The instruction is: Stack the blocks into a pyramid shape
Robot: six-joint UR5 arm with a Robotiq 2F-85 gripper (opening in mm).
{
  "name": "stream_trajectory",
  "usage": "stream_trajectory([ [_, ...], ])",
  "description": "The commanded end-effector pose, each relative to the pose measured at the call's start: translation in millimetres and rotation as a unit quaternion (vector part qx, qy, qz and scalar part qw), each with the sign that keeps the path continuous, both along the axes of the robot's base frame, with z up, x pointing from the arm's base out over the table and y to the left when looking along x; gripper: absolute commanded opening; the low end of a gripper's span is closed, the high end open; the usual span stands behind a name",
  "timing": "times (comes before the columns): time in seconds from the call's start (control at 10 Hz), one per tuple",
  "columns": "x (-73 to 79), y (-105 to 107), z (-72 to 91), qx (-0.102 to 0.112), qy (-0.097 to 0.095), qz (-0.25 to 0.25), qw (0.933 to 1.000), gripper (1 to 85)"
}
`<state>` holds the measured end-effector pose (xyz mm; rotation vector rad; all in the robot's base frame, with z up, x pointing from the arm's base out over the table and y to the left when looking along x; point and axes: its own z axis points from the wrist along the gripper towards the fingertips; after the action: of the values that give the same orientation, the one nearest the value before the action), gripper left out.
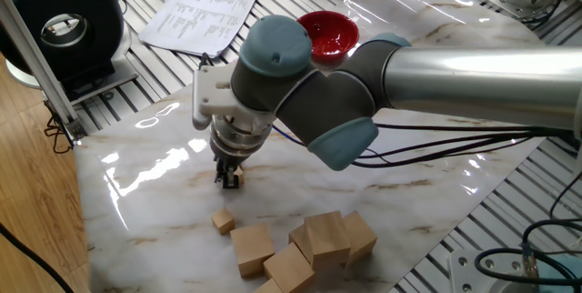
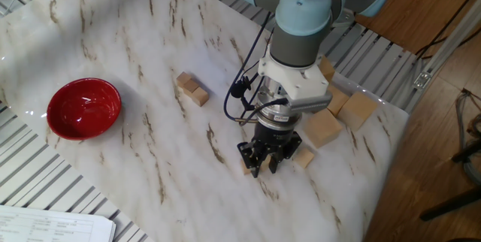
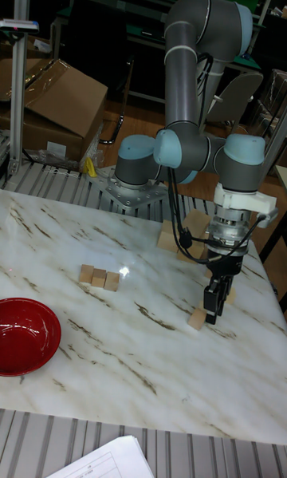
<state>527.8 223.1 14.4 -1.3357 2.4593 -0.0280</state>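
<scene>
gripper (image 1: 229,180) was partly open over one small block (image 2: 249,168), still resting on the marble table (image 1: 145,202); the row of three blocks (image 3: 99,278) forming the pyramid base lay well apart across the table toward the red bowl (image 2: 83,107), one loose block (image 1: 224,221) just beside.

Red bowl (image 2: 83,108) — big cubes (image 1: 305,243)

Open marble table (image 2: 135,167) lies between the gripper (image 2: 261,165) and the red bowl (image 2: 83,107); passage there is unobstructed. A row of small blocks (image 3: 99,278) sits partway across that area, well apart from the gripper. Large wood cubes (image 1: 309,243) crowd the table edge just beyond the gripper. One loose small block (image 1: 224,221) lies near the cubes, beside the gripper.
</scene>
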Motion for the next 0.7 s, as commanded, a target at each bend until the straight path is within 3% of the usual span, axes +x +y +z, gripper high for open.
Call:
stream_trajectory([
  [0.0,-5.7,8,-1.8,0.022,0.011,-0.025,0.9994,42.3],
  [0.1,-10.1,12,-3.9,0.03,0.013,-0.03,0.999,42.3],
  [0.4,-13.5,4,-6.3,0.009,0.014,-0.017,0.9997,41.0],
  [0.6,-13.2,0,-6.6,0.004,0.014,-0.018,0.9997,34.3],
])
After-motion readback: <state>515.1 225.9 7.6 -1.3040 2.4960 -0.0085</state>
